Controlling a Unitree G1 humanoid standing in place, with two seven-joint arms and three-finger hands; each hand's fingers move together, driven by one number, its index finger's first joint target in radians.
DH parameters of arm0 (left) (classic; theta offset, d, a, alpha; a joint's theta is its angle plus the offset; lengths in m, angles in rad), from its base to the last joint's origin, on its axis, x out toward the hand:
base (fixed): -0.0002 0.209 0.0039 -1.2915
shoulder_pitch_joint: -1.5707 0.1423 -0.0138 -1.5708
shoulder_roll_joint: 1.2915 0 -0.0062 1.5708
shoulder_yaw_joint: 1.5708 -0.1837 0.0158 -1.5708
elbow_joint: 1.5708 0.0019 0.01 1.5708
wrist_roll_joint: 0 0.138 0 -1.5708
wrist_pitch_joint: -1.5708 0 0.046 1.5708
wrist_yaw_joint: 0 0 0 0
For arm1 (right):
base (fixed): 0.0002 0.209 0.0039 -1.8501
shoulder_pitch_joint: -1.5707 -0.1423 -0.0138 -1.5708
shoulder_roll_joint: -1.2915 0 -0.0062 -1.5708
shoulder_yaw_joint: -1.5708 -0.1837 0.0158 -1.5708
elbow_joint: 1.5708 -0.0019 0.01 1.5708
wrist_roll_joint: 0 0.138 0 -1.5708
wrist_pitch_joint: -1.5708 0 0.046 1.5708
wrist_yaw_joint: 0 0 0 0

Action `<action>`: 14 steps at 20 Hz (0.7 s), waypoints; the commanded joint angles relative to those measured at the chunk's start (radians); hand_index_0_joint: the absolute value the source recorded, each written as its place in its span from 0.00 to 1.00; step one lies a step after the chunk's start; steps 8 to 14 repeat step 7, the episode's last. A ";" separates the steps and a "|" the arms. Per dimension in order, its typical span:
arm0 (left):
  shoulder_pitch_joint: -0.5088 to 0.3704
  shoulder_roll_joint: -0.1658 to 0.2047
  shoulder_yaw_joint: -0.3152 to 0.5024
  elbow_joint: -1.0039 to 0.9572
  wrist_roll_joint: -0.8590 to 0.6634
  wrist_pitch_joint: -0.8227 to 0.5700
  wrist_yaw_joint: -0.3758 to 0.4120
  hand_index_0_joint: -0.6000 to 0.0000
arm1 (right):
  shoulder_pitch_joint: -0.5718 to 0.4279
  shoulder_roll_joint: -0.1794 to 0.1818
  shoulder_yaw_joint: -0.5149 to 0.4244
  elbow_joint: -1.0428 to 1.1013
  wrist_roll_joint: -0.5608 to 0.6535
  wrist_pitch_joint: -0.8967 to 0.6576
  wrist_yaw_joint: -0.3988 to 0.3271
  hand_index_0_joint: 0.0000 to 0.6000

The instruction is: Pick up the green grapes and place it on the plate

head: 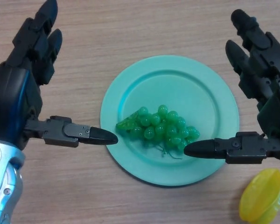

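Note:
A bunch of green grapes (161, 127) lies on the light green plate (196, 88), a little below the plate's middle. My left hand (18, 93) is at the left of the plate, open, fingers straight and pointing away, thumb reaching toward the plate's left rim. My right hand (266, 93) is at the right of the plate, open, its thumb over the plate's lower right part, close to the grapes. Neither hand holds anything.
A yellow star-shaped fruit (262, 196) lies on the wooden table (130, 32) at the lower right, below my right hand.

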 commanded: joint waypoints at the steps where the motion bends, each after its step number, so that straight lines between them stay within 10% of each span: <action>1: -0.018 0.024 0.059 -0.061 -0.025 -0.079 0.021 1.00 | -0.018 -0.012 -0.033 -0.047 0.026 -0.175 0.002 0.00; 14: -0.020 0.019 0.044 -0.064 0.000 -0.092 0.010 1.00 | -0.012 -0.016 -0.038 -0.033 0.020 -0.189 0.011 0.00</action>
